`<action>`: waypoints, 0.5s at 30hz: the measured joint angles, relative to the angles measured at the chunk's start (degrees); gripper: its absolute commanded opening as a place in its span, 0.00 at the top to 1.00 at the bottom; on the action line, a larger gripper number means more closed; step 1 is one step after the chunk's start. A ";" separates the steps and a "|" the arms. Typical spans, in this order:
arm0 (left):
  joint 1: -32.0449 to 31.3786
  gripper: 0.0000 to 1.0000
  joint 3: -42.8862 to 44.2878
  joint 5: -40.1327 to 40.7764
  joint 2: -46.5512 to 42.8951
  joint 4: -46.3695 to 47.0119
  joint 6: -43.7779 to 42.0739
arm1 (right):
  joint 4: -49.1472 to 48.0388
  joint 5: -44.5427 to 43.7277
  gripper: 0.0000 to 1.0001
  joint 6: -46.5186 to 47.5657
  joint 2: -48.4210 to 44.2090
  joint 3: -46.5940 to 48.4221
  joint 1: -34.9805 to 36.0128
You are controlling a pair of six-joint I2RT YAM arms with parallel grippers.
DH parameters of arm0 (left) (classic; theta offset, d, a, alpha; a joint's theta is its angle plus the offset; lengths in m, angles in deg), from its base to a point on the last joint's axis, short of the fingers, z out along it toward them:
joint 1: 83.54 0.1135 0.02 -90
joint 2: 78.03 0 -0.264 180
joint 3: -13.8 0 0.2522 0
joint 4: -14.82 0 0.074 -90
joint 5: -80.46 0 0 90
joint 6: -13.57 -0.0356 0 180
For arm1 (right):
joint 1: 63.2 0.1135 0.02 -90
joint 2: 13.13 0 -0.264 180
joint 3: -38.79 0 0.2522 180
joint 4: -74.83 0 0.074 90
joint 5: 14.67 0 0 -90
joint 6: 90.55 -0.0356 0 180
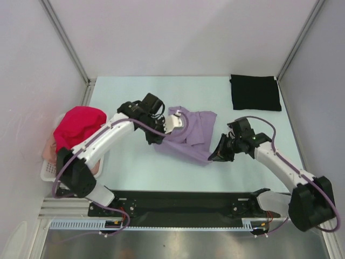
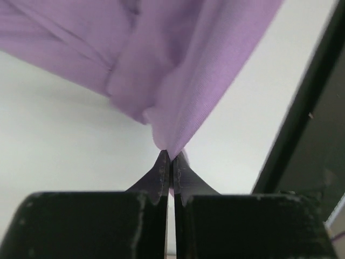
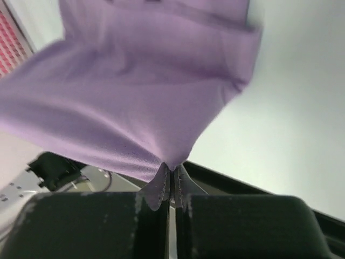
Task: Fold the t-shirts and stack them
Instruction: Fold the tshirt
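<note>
- Left claw (image 2: 171,157): clamped on an edge of the lavender t-shirt (image 1: 194,129); magenta-red t-shirt (image 1: 80,124) heaped over the white basket (image 1: 48,171), well to its left.
- Right claw (image 3: 171,167): pinching the same shirt's other side; folded black t-shirt (image 1: 255,91) lies beyond it, apart.

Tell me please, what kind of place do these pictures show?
Probably a robot test cell in a lab, not a home: a pale table walled by plain white panels on metal posts, left arm and right arm bolted to a rail at its near edge, holding a lavender t-shirt.
</note>
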 measured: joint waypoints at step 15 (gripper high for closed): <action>9.97 1.00 28.26 -0.22 30.21 8.46 7.96 | -12.96 4.87 1.00 2.19 29.20 19.37 -14.71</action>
